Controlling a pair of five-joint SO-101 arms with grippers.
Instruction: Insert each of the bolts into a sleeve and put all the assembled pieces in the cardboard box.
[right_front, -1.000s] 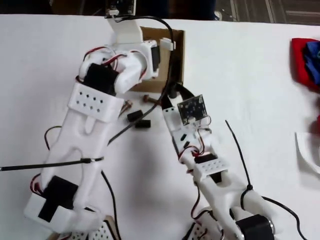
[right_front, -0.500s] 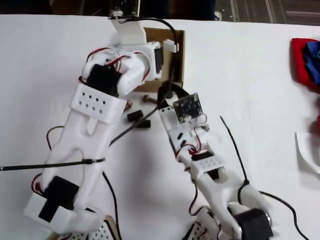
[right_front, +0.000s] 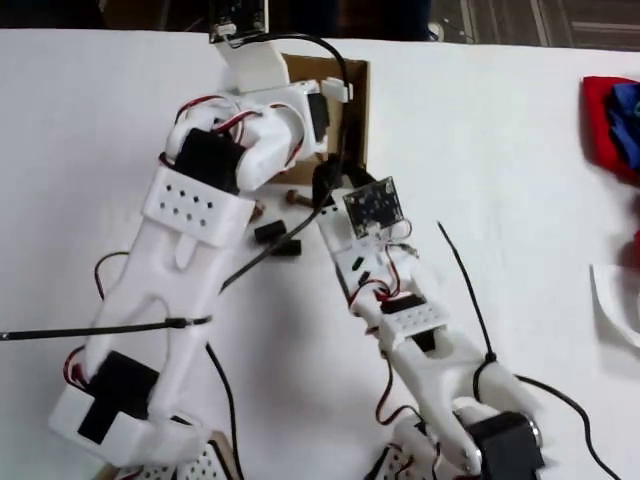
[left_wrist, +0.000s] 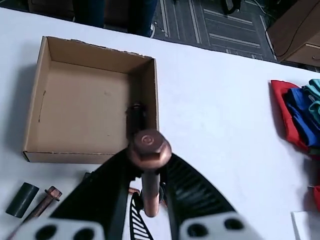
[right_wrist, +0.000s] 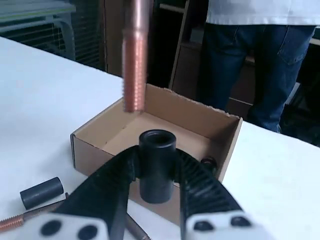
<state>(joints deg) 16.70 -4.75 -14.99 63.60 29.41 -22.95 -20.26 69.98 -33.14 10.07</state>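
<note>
**Sleeve (right_wrist: 157, 167) slides in under the hanging bolt (right_wrist: 135, 60)**

Right arm's wrist has swung closer to the cardboard box (right_wrist: 95, 145). Right gripper (right_wrist: 157, 175) clamps the sleeve upright, bore facing up. Left gripper (left_wrist: 148, 172) pinches the bolt vertical, threads down; its tip hangs above the bore, just off to one side.
</note>
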